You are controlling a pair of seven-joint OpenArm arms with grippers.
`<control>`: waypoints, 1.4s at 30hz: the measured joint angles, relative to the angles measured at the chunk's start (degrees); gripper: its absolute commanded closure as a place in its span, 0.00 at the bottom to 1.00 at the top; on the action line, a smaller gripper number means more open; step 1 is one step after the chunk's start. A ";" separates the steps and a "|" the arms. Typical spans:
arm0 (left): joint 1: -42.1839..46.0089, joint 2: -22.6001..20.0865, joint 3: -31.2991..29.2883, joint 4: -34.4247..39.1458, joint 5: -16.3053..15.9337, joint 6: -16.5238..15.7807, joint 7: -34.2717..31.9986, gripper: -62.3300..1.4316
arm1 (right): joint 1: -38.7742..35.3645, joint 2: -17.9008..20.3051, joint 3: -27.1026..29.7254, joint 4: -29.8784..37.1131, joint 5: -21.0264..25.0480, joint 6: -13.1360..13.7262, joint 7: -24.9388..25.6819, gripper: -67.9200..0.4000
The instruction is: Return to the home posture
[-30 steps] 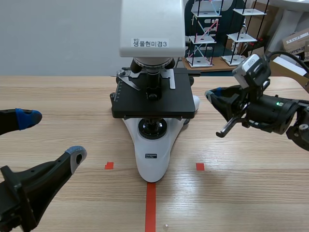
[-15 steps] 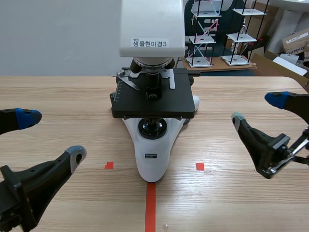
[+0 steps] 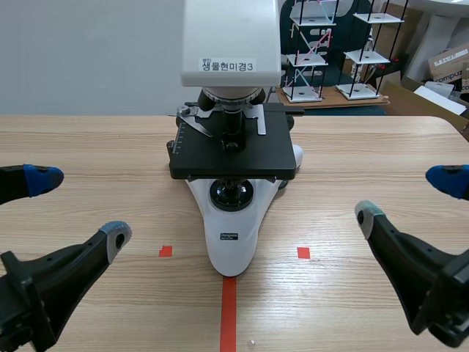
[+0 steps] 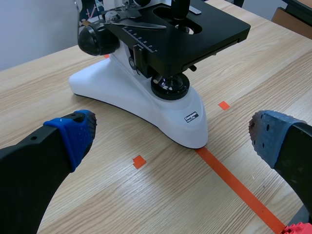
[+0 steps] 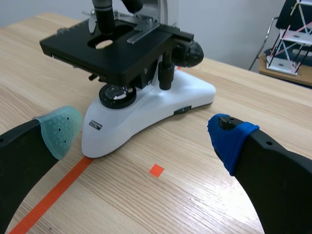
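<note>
wooden bench (image 3: 110, 147) runs away from the robot, with wire shelving racks (image 3: 311, 51) beyond its far edge. left end effector (image 3: 79, 207) hovers low at the near left, fingers spread wide, gripping nothing. white-and-black microscope (image 3: 231, 220) stands upright at the middle, its base tip meeting the red tape line (image 3: 229, 312). right end effector (image 3: 407, 196) hovers low at the near right, fingers likewise spread wide, gripping nothing, well apart from the microscope.

The left gripper (image 3: 80, 207) is held low to the left of the microscope (image 3: 231, 147), the right gripper (image 3: 407, 198) to its right (fingers of both spread wide).
</note>
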 measured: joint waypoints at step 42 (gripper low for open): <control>0.00 0.00 0.00 0.00 0.00 0.00 0.00 0.00 | 1.09 0.04 0.00 -0.70 -1.73 3.45 -5.29 0.02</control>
